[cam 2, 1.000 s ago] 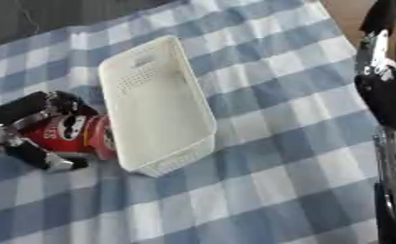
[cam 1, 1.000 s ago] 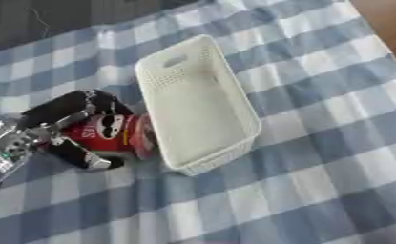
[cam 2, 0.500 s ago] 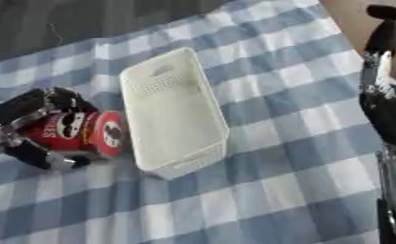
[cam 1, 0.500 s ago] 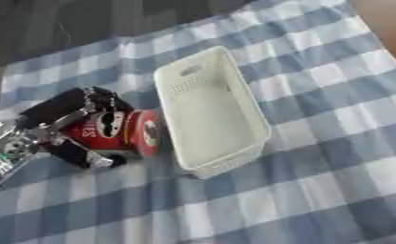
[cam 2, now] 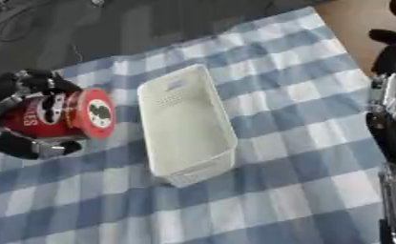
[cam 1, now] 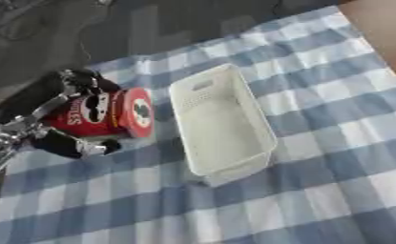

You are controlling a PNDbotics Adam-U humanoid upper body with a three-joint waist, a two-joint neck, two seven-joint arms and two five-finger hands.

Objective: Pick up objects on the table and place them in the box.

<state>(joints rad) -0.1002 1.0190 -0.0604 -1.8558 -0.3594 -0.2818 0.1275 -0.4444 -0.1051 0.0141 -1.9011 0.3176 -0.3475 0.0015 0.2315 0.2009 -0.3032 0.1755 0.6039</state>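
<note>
1. Your left hand [cam 1: 63, 116] has its fingers [cam 1: 82, 80] curled round the red cylindrical snack can [cam 1: 105, 114]; the can lies on its side between the far fingers and the thumb on its near side.
2. The can's round end faces right, towards the white perforated plastic box [cam 1: 222, 125], just beside its left wall and apart from it.
3. The box sits empty on the blue-and-white checked cloth covering the worktop [cam 1: 317, 157].
4. Your right hand [cam 2: 390, 102] shows at the right edge; its fingers are open.
</note>
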